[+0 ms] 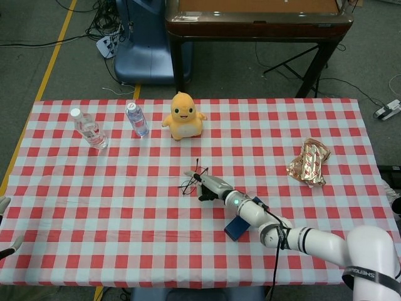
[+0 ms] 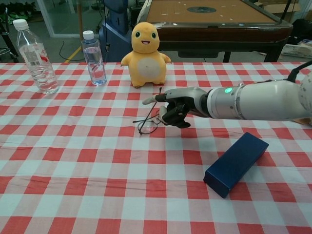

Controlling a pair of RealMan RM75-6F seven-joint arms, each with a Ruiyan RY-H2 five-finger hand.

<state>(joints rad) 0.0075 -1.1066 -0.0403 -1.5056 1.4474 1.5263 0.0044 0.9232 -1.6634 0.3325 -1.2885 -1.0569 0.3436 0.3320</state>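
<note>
The right hand (image 2: pixel 176 108) holds the thin black glasses (image 2: pixel 148 123) with its fingers (image 2: pixel 171 116) clamped on them, at the middle of the checkered surface (image 2: pixel 73 161), near the blue box (image 2: pixel 236 163).

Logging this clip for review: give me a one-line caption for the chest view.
Right robot hand holds thin-framed eyeglasses above the checkered tablecloth, before a yellow plush toy, near a blue case.

Part of the thin black wire-framed glasses (image 2: pixel 147 124) sits hidden behind the right hand (image 2: pixel 176 108); the left hand (image 1: pixel 5 226) is cut off at the head view's edge.
</note>
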